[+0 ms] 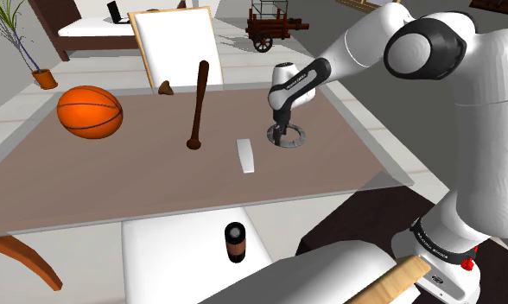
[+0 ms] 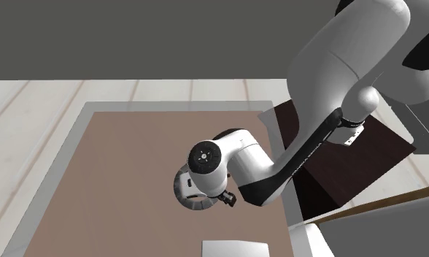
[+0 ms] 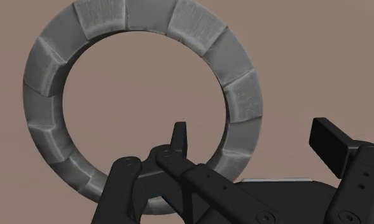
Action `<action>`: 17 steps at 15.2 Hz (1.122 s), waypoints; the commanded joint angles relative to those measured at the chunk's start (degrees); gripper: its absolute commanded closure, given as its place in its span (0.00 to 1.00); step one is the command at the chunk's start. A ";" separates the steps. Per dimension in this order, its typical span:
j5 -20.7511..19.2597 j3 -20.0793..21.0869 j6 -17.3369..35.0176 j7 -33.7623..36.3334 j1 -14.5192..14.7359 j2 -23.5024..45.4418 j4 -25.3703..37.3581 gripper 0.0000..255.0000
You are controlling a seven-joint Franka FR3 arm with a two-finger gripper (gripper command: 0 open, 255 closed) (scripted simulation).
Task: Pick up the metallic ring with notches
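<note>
The grey ring (image 3: pixel 52 83) with notches lies flat on the brown bench (image 1: pixel 140 181), off to the shoulder view's right of the brown bat (image 1: pixel 198 104). The black fingers (image 3: pixel 178 137) are spread apart and point down at the ring. One finger is inside the ring and the other is outside, with the ring's rim between them. I cannot tell if they touch it. A small white block (image 1: pixel 245 155) lies between the bat and the ring.
</note>
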 commanded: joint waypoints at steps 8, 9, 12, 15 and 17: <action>0.02 0.04 1.97 0.08 0.04 1.91 -0.04 1.00; 0.02 0.04 2.03 0.08 0.04 1.85 -0.16 1.00; 0.02 0.03 1.95 0.01 -0.01 1.65 -0.27 1.00; 0.01 0.03 1.21 0.07 0.04 1.54 0.36 1.00; 0.00 0.02 0.21 0.07 0.05 0.38 0.19 1.00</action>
